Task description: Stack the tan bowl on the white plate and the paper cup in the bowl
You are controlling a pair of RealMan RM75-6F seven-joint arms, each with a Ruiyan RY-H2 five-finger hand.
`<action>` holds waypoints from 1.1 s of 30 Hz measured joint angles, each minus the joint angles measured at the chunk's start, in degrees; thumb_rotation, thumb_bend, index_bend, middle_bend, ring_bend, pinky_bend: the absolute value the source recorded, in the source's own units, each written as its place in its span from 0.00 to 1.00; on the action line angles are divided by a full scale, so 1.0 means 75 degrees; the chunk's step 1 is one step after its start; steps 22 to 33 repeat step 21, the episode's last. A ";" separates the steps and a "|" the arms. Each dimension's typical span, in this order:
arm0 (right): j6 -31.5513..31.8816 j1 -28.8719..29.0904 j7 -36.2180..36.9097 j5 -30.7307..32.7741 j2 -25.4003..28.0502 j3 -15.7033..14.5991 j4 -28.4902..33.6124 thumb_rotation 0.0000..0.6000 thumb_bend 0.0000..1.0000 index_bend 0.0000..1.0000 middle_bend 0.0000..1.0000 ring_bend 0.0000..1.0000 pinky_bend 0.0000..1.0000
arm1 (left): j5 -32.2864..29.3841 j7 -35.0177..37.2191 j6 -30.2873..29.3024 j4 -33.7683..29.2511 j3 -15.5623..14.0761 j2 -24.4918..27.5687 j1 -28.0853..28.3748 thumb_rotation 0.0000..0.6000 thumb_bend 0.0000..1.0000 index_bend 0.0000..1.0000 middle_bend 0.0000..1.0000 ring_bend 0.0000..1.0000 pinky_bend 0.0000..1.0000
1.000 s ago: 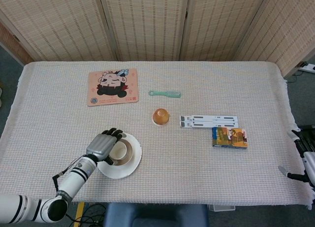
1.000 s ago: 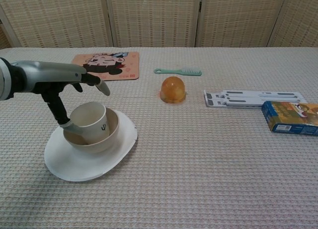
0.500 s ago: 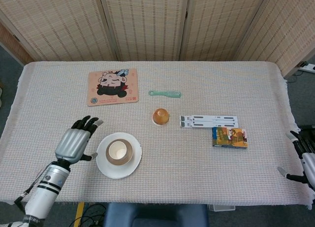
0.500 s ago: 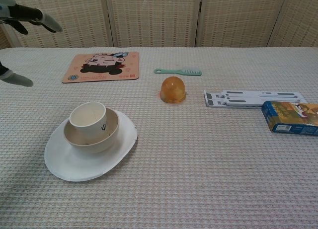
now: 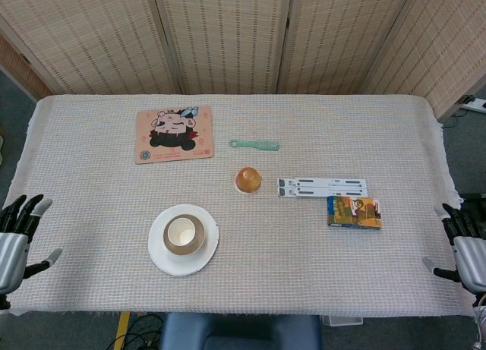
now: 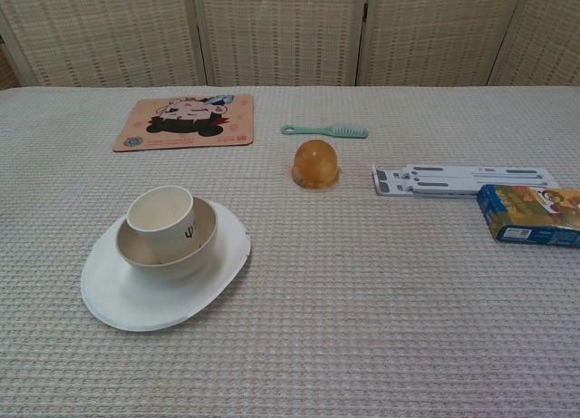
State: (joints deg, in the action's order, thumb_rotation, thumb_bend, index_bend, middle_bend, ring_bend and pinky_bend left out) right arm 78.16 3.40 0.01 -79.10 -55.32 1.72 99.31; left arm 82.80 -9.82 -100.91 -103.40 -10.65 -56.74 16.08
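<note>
Woven tablecloth [image 5: 304, 244], paper cup [image 6: 162, 220] well apart from left hand [image 5: 13, 240]

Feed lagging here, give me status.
Left hand and right hand open, at table edges. Paper cup in tan bowl on white plate. Nothing obstructing.

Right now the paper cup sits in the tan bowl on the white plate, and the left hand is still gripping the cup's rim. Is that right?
Not quite. The paper cup does sit in the tan bowl on the white plate, but the left hand grips nothing. The head view shows it off the table's left edge, fingers apart, far from the cup.
</note>
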 measured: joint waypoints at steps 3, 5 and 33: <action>0.0072 -0.0017 -0.0613 0.0309 -0.0188 0.0066 0.0171 1.00 0.21 0.00 0.00 0.00 0.00 | 0.0110 0.0588 -0.0267 0.0938 0.0008 -0.0252 -0.0441 1.00 0.20 0.14 0.13 0.00 0.16; 0.0176 -0.0042 -0.1026 0.0513 -0.0332 0.0117 0.0283 1.00 0.21 0.00 0.00 0.00 0.00 | 0.0146 0.0928 -0.0402 0.1499 0.0052 -0.0459 -0.0733 1.00 0.20 0.14 0.13 0.00 0.16; 0.0589 -0.0198 -0.1835 0.0825 -0.0694 0.0222 0.0634 1.00 0.21 0.00 0.00 0.00 0.00 | 0.0764 0.1254 -0.0124 0.2479 0.0505 -0.1053 -0.1465 1.00 0.20 0.14 0.12 0.00 0.16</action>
